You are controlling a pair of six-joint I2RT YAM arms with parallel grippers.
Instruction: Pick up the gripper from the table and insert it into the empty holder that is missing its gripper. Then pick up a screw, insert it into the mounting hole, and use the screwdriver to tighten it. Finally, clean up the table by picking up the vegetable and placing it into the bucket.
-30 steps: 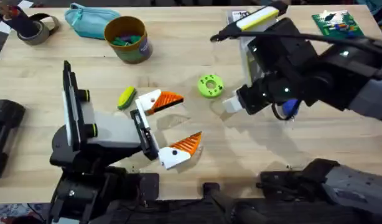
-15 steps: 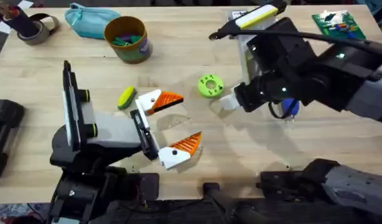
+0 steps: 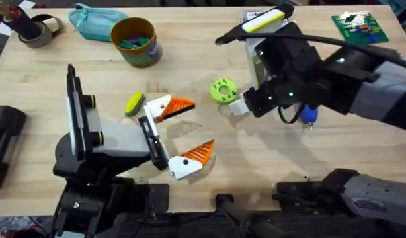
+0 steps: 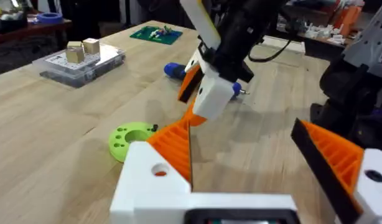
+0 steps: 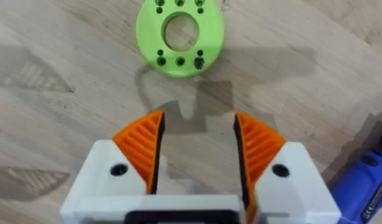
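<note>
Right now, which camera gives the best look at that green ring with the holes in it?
The right wrist view: the green ring lies flat, seen from directly above, its holes distinct, ahead of the open right gripper. The overhead view shows it small; the left wrist view shows it at a slant.

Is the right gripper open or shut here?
Open. In the right wrist view the right gripper has bare table showing between its orange pads, short of the green ring.
</note>
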